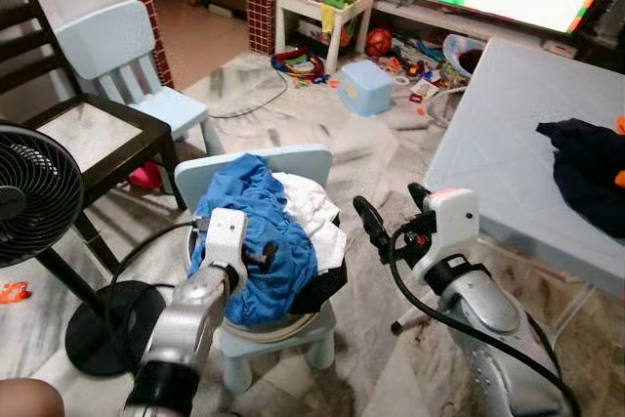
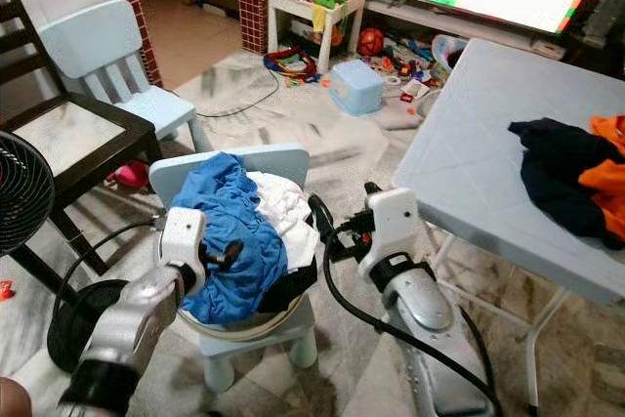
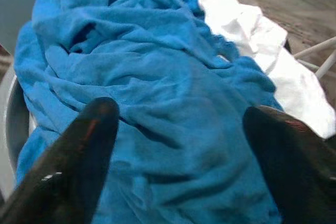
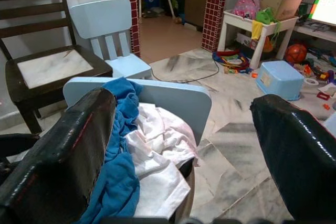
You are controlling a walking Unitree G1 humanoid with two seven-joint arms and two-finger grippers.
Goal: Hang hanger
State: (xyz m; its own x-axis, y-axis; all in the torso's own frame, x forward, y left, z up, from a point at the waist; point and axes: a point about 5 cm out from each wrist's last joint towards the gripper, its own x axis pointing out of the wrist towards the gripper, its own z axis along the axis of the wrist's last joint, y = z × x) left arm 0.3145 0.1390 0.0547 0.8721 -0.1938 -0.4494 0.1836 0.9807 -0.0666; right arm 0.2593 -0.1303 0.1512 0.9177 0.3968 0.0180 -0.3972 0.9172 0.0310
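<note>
A heap of laundry fills a round basin (image 1: pixel 289 327) on a small pale-blue chair (image 1: pixel 299 157). On top lies a blue cloth (image 1: pixel 256 227), with a white cloth (image 1: pixel 314 214) beside it and a dark cloth (image 1: pixel 324 290) at the edge. My left gripper (image 1: pixel 260 261) hovers just over the blue cloth (image 3: pixel 157 77), open, with nothing between its fingers (image 3: pixel 84 145). My right gripper (image 1: pixel 393 212) is to the right of the chair, open and empty, pointing across at the heap (image 4: pixel 142 156).
A pale-blue table (image 1: pixel 508 144) on the right carries dark and orange garments (image 1: pixel 586 173). A black fan (image 1: pixel 34 192) stands at the left, with a dark wooden chair (image 1: pixel 88 134) and another pale-blue chair (image 1: pixel 122 51) behind. Toys and a blue box (image 1: pixel 366 85) litter the far floor.
</note>
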